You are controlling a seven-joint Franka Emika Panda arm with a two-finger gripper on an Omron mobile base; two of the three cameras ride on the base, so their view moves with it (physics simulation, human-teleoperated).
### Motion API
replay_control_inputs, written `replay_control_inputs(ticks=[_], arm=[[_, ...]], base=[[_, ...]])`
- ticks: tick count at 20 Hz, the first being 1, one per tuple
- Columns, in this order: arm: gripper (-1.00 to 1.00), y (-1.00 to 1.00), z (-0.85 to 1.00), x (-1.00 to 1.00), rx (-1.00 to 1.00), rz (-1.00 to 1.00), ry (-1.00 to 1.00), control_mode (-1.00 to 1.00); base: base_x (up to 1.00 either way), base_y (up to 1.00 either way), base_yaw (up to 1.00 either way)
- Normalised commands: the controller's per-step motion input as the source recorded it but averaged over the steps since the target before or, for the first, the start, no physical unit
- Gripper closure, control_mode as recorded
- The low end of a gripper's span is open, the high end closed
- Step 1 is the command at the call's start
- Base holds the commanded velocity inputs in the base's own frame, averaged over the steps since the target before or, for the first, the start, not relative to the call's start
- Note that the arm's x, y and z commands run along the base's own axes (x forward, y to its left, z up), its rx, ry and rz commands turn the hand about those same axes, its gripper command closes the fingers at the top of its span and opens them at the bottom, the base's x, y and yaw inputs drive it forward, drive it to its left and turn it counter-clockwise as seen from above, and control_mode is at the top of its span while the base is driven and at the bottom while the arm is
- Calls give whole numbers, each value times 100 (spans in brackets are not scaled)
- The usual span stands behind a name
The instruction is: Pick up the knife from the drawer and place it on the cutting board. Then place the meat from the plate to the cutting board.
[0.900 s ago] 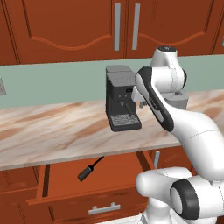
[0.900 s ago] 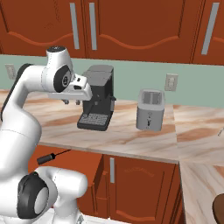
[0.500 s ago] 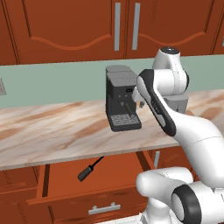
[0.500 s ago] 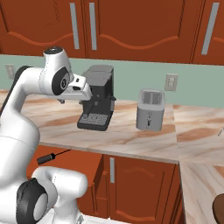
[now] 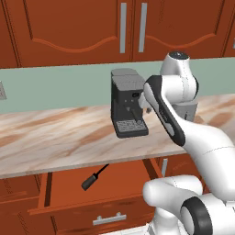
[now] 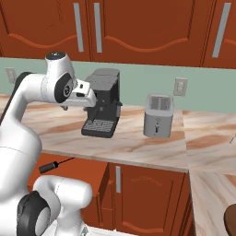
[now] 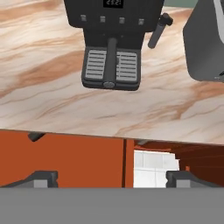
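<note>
My main concern: the arm must drop from counter height into the open drawer [image 5: 92, 197], and its elbow could clip the coffee machine [image 5: 128, 103] or the counter [image 5: 55, 137] edge. The knife [image 5: 95, 176] lies in that drawer, partly under the overhang. I hold the gripper [image 7: 111, 178] high above the counter, jaws wide and empty.
</note>
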Motion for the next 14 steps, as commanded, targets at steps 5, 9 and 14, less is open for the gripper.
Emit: replay_control_inputs(ticks=[5, 9, 14], arm=[[-100, 0, 0, 0, 0, 0, 0, 100], [-100, 0, 0, 0, 0, 0, 0, 100], [-100, 0, 0, 0, 0, 0, 0, 100]], base=[[-46, 0, 0], [-70, 0, 0], [-54, 50, -4]])
